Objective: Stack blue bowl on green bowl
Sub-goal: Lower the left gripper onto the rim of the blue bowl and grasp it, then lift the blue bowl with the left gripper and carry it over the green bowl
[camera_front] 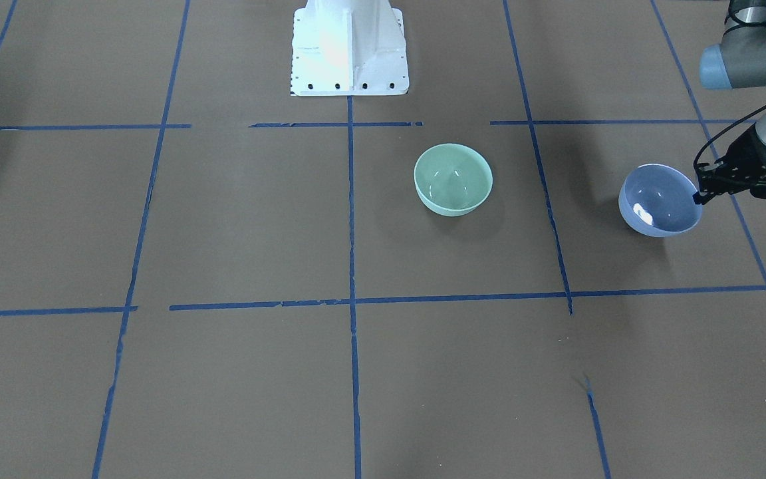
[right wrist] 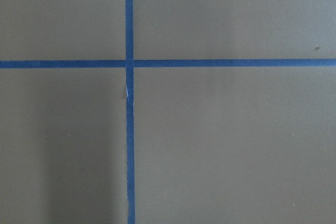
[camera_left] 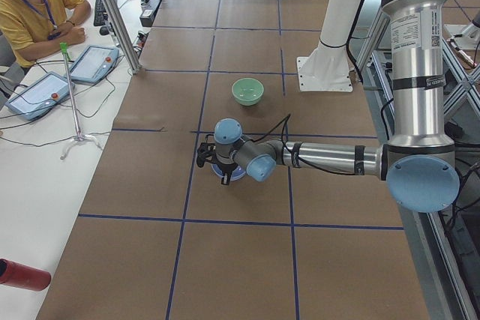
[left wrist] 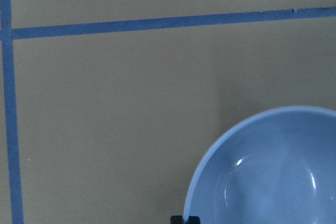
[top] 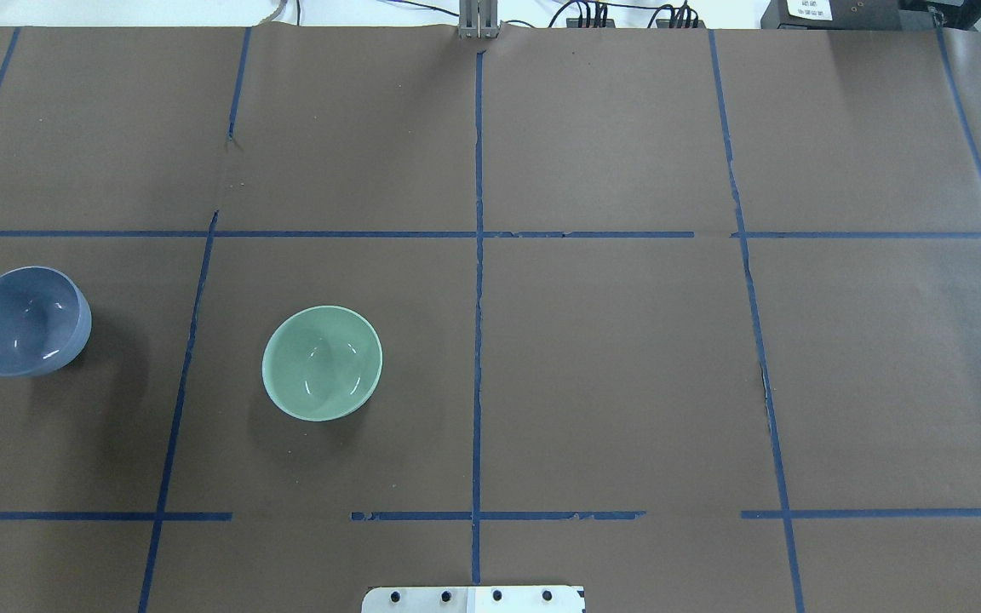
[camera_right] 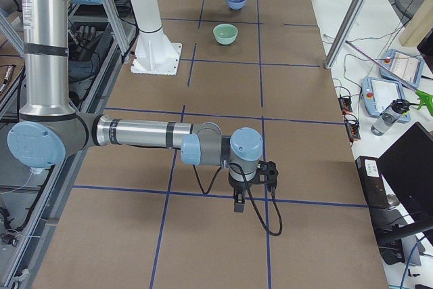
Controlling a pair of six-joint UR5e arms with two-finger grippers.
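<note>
The left gripper (camera_front: 699,195) is clamped on the rim of the blue bowl (camera_front: 661,201), pinching the edge that faces away from the green bowl (camera_front: 453,179). The blue bowl tips slightly, its open mouth leaning toward the green bowl, and it looks raised just off the brown tabletop (camera_front: 223,233). Next along, the green bowl sits upright and empty on the tabletop. The blue bowl lies well apart from it, on the green bowl's robot-left side and a little farther from the robot's base. Both bowls are round, so neither has a long axis to line up. The coming move is probably a sideways carry toward the green bowl, then a lowering into it. Farthest off, the right gripper (camera_right: 239,202) hangs well away on the green bowl's opposite side. Whether its jaws are apart or together cannot be told.
</note>
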